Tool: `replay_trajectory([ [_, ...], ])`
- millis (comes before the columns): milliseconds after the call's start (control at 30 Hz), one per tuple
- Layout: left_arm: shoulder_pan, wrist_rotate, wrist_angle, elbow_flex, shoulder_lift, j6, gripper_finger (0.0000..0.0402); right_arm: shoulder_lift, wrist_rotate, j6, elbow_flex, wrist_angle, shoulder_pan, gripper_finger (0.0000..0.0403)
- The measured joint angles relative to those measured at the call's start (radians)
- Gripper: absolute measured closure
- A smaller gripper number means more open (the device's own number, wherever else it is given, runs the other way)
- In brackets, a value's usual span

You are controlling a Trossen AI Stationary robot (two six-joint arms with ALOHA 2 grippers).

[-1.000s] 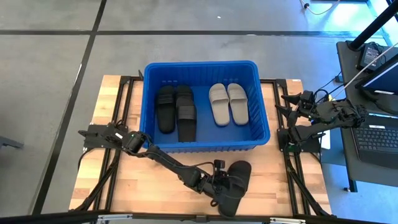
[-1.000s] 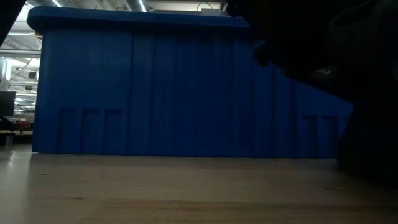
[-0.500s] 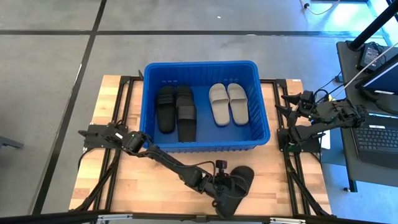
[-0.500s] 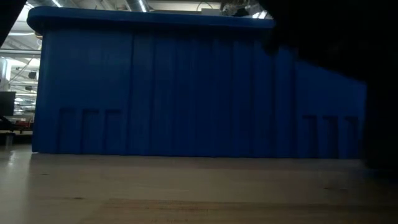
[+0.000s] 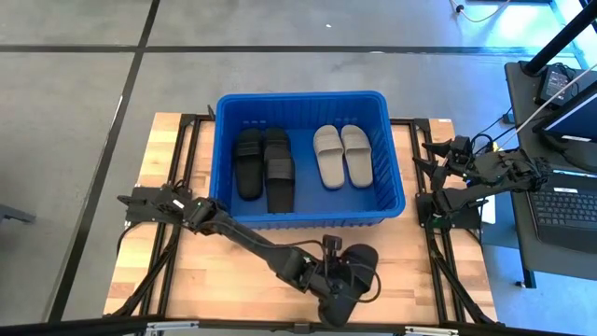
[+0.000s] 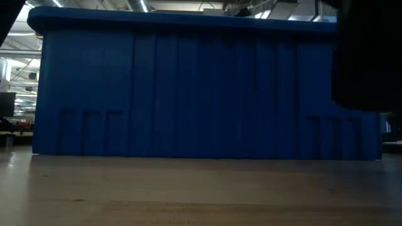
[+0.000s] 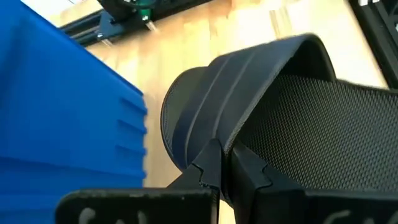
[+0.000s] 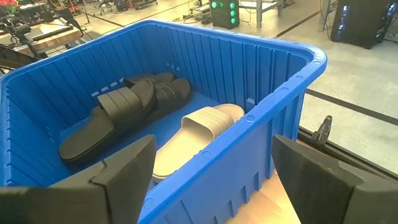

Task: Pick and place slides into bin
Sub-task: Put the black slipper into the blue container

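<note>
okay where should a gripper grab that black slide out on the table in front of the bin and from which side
By the wide strap. On the black slide, the strap arches clear of the footbed, leaving a thin edge to pinch, and the left gripper has already shut on that edge, coming from the open end. The flat sole looks harder to grip.

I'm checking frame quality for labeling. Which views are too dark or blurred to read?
Low view: the bin is evenly lit, but a black, featureless mass fills the upper right corner. Left wrist view: the black slide in the left end effector is close, slightly soft. High view: bright, sharp.
</note>
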Motion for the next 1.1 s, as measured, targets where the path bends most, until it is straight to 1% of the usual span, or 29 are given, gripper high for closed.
replay_trajectory([
  [67,0.001,-0.002,-0.041,0.033,-0.004,0.001,0.0397,0.000,0.000,0.000,0.000,0.000,0.000,0.0083],
  [100,0.002,-0.004,-0.025,0.021,-0.019,0.001,0.0397,0.000,0.000,0.000,0.000,0.000,0.000,0.0083],
  [167,0.002,-0.015,-0.045,0.014,-0.049,-0.004,0.0398,0.000,0.000,0.000,0.000,0.000,0.000,0.0083],
  [233,0.002,-0.040,-0.070,0.017,-0.082,-0.005,0.0398,0.000,0.000,0.000,0.000,0.000,0.000,0.0083],
  [400,0.002,-0.131,-0.073,0.019,-0.156,-0.003,0.0398,0.000,0.000,0.000,0.000,0.000,0.000,0.0083],
  [500,0.000,-0.200,-0.072,0.019,-0.203,-0.003,0.0398,0.000,0.000,0.000,0.000,0.000,0.000,0.0083],
  [600,-0.002,-0.323,-0.071,0.019,-0.248,-0.003,0.0398,0.000,0.000,0.000,0.000,0.000,0.000,0.0083],
  [667,-0.003,-0.430,-0.071,0.019,-0.271,-0.002,0.0398,0.000,0.000,0.000,0.000,0.000,0.000,0.0083],
  [933,0.006,-0.681,-0.078,0.019,-0.335,0.015,0.0398,0.000,0.000,0.000,0.000,0.000,0.000,0.0083],
  [1000,0.010,-0.724,-0.103,0.019,-0.343,0.054,0.0398,0.000,0.000,0.000,0.000,0.000,0.000,0.0083],
  [1100,0.024,-0.751,-0.153,0.019,-0.344,0.051,0.0398,0.000,0.000,0.000,0.000,0.000,0.000,0.0083],
])
